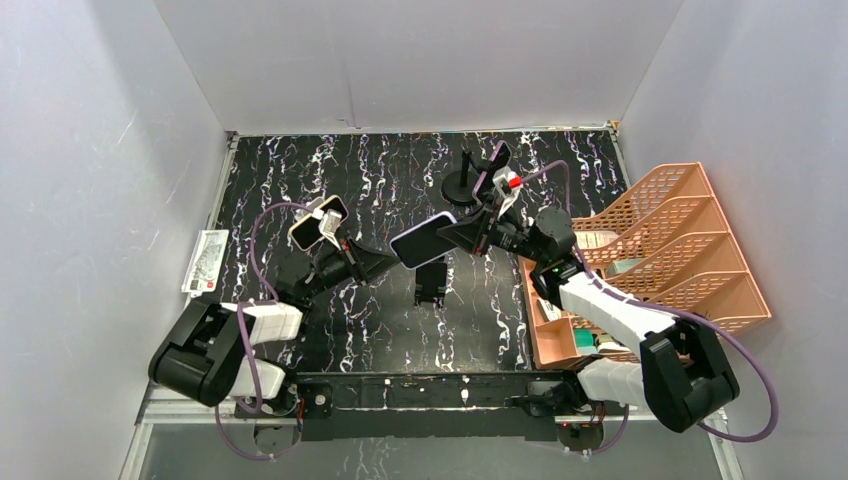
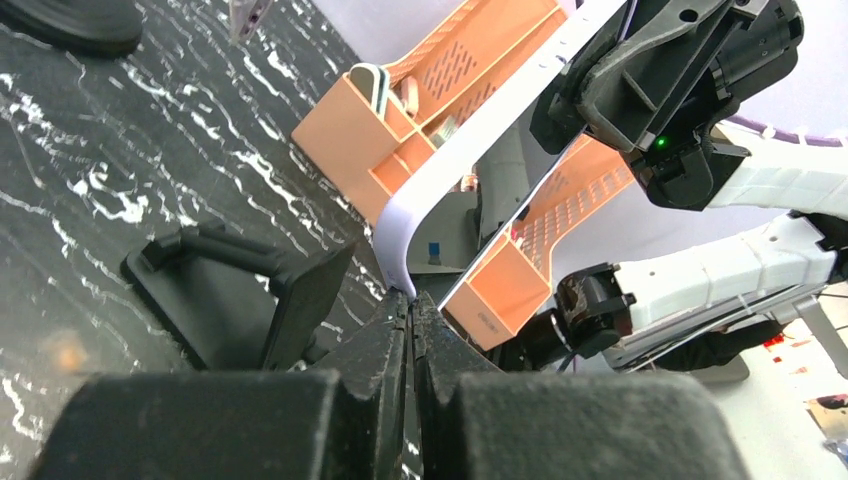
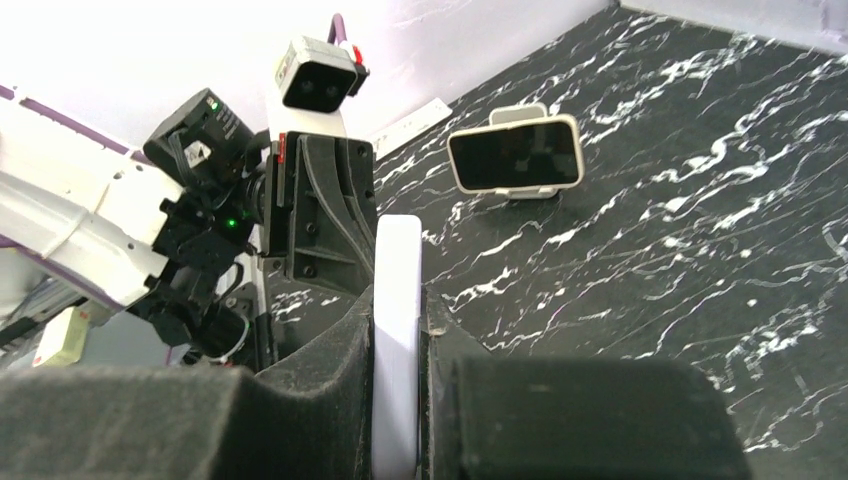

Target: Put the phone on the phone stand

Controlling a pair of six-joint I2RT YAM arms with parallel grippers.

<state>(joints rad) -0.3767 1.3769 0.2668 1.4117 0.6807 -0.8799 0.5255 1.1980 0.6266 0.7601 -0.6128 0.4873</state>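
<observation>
The phone (image 1: 423, 240), lilac-white with a dark screen, hangs above the table's middle, and my right gripper (image 1: 480, 232) is shut on its right end. In the right wrist view its pale edge (image 3: 397, 270) sits clamped between my fingers. My left gripper (image 1: 392, 258) is shut at the phone's left end. The left wrist view shows its tips (image 2: 411, 298) pressed together with the phone's corner (image 2: 395, 265) touching them, not between them. The black phone stand (image 1: 431, 280) stands on the table just below the phone, right of my left fingers (image 2: 240, 300).
An orange file organiser (image 1: 680, 240) fills the right side. Another phone on a white stand (image 1: 318, 222) sits at the left, also in the right wrist view (image 3: 515, 157). A round-based black holder (image 1: 460, 185) stands at the back. A paper strip (image 1: 205, 262) lies by the left wall.
</observation>
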